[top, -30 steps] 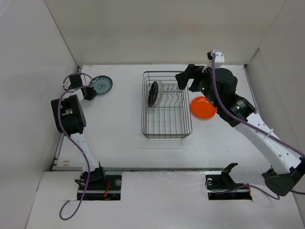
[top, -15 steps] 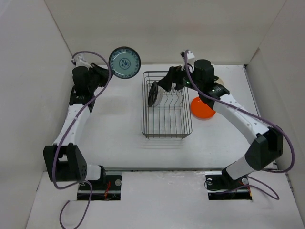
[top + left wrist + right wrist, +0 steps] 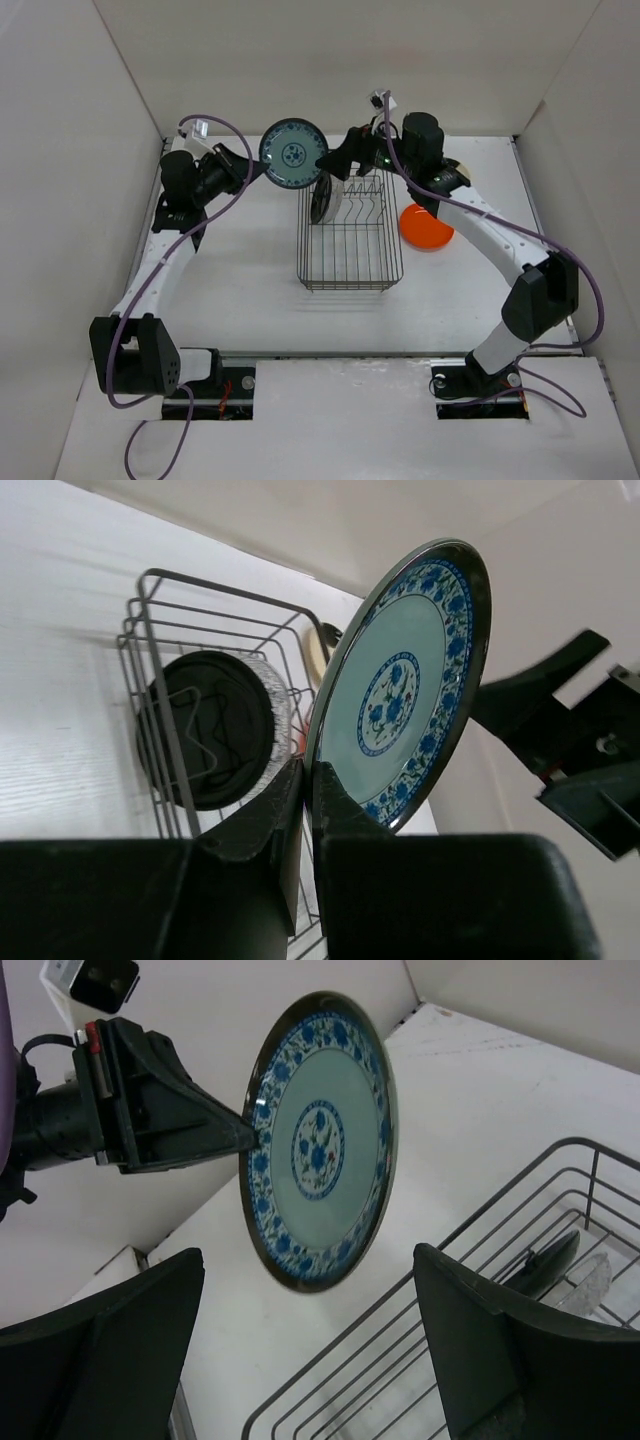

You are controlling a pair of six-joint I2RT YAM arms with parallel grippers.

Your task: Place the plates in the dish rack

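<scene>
My left gripper (image 3: 260, 167) (image 3: 308, 772) is shut on the lower rim of a teal plate (image 3: 293, 154) (image 3: 402, 685) with blue flowers. It holds the plate upright in the air, just left of the far-left corner of the dish rack (image 3: 350, 287) (image 3: 150, 640) (image 3: 592, 1141). My right gripper (image 3: 337, 160) (image 3: 305, 1255) is open above that corner, facing the plate (image 3: 320, 1140) with its fingers apart and touching nothing. A black plate (image 3: 321, 197) (image 3: 205, 730) stands in the rack with a pale grey-white plate (image 3: 336, 188) behind it. An orange plate (image 3: 428, 228) lies flat right of the rack.
White walls close in the table (image 3: 240, 280) on the left, back and right. The right arm (image 3: 470, 215) arches over the orange plate. Both arm bases sit at the near edge.
The left arm has lifted the teal plate from the far-left table and carried it right, up to the rack's corner. The right gripper has moved left over the rack towards it.
</scene>
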